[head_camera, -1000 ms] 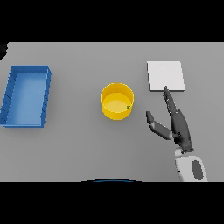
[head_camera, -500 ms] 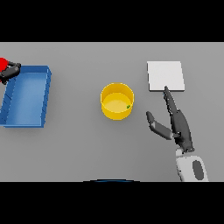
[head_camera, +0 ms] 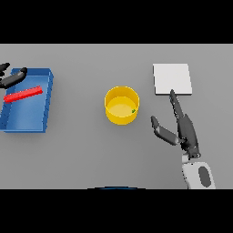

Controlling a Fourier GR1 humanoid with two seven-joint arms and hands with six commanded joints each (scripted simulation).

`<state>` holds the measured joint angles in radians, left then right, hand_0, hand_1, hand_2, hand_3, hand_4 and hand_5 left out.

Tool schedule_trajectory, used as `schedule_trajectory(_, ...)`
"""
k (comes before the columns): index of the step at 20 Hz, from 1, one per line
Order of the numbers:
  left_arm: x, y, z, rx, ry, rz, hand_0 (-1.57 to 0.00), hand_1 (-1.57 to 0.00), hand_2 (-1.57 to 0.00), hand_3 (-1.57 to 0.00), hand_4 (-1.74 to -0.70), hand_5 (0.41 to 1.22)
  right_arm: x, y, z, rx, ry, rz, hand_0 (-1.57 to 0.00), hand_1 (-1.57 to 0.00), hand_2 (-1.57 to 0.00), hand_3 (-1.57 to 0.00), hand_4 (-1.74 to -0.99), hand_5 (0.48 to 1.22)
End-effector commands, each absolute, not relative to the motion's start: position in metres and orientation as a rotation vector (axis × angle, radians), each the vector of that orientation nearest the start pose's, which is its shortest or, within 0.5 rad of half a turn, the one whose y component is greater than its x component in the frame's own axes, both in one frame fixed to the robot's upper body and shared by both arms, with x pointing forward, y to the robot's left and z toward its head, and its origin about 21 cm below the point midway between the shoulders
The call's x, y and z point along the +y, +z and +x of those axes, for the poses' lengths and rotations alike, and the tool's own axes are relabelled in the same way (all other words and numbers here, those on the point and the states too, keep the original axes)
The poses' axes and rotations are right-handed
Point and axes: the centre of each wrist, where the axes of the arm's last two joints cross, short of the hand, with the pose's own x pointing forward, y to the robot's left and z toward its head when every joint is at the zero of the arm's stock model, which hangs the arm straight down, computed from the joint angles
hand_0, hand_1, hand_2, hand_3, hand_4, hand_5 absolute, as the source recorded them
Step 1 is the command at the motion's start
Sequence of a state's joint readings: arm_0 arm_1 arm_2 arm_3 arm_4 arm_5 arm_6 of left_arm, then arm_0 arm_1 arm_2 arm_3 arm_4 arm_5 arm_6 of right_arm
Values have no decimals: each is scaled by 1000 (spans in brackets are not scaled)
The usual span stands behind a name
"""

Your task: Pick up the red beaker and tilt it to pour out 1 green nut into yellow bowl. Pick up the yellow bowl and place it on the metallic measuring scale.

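- At the far left edge, the left hand [head_camera: 12,77] shows only dark fingers above the blue bin [head_camera: 45,102]; they lie fairly straight and clasp nothing.
- The red beaker [head_camera: 23,94] lies on its side in the bin, a long red bar slanting up toward the right.
- The yellow bowl [head_camera: 121,105] stands upright mid-table, a green nut [head_camera: 133,110] inside by its right wall.
- The right hand [head_camera: 184,132] is spread open, fingers straight, tips just below the metallic measuring scale [head_camera: 172,78], thumb out toward the bowl.

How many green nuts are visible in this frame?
1. A single green nut sits inside the yellow bowl, against its right inner wall. The red beaker lies in the blue bin; any nuts inside it would be hidden.
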<state>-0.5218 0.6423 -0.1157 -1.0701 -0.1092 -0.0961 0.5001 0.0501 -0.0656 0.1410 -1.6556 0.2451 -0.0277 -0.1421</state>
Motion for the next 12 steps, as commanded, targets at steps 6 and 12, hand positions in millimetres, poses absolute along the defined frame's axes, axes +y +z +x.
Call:
schedule_trajectory(6,352,105,369,-1114,-461,619,-40,-37,-35,-36,-784,644,-207,20,240,-1739,474,-188,1,1,1,1,-1087,649)
schedule_trajectory(12,340,101,367,-1144,-450,572,-10,-9,-8,-9,-802,678,-202,48,276,-1669,1018,-342,1,1,1,1,-1132,631)
